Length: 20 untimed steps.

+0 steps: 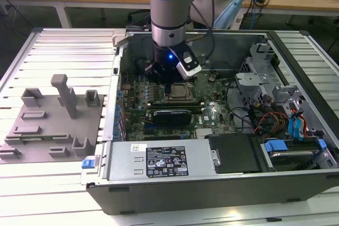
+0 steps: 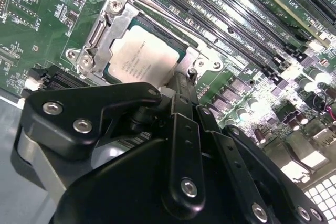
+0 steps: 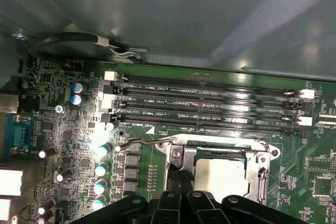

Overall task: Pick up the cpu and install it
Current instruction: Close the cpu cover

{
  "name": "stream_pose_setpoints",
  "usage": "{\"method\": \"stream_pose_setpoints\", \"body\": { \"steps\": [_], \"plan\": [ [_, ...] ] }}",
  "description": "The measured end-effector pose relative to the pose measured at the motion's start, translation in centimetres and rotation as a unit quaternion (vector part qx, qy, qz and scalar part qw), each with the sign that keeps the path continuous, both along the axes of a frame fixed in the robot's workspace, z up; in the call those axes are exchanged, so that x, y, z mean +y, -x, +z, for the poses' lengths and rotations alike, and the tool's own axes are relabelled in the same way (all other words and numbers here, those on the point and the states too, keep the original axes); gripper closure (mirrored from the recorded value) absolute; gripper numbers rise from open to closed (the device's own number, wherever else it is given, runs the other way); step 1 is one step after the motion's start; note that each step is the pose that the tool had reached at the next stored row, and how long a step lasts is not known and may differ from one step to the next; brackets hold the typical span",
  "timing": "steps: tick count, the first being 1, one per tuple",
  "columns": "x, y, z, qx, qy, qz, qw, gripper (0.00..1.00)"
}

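The cpu (image 1: pixel 180 92) lies flat in the motherboard socket inside the open computer case, its silvery top facing up. It shows in both wrist views (image 2: pixel 142 56) (image 3: pixel 218 177), framed by the metal socket bracket (image 2: pixel 113 24). My gripper (image 1: pixel 170 84) hangs straight down over the socket's edge. In the wrist views its black fingertips (image 2: pixel 181 85) (image 3: pixel 177 178) are pressed together beside the chip, at the bracket's rim, with nothing between them. A thin socket lever (image 3: pixel 142 141) lies along the bracket's side.
Memory slots (image 3: pixel 210 103) run beside the socket. A power supply (image 1: pixel 159 160) lines the case's near wall. A drive cage with blue tabs (image 1: pixel 296 125) is on the exterior view's right. Grey fixture blocks (image 1: pixel 53 120) rest on the slatted table on the exterior view's left.
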State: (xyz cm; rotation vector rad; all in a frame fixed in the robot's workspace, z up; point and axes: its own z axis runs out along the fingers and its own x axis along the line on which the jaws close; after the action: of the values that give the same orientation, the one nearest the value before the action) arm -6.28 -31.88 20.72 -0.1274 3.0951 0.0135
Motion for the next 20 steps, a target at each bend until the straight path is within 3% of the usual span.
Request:
{"method": "stream_pose_setpoints", "body": {
  "steps": [5,9,20],
  "plan": [
    [0.01,0.05,0.2,-0.0012,-0.0001,0.0,1.0,0.89],
    [0.0,0.17,-0.1,-0.0039,0.0,0.0,1.0,0.89],
    [-0.02,0.28,-0.67,-0.0047,0.0004,0.0,1.0,0.89]
  ]
}}
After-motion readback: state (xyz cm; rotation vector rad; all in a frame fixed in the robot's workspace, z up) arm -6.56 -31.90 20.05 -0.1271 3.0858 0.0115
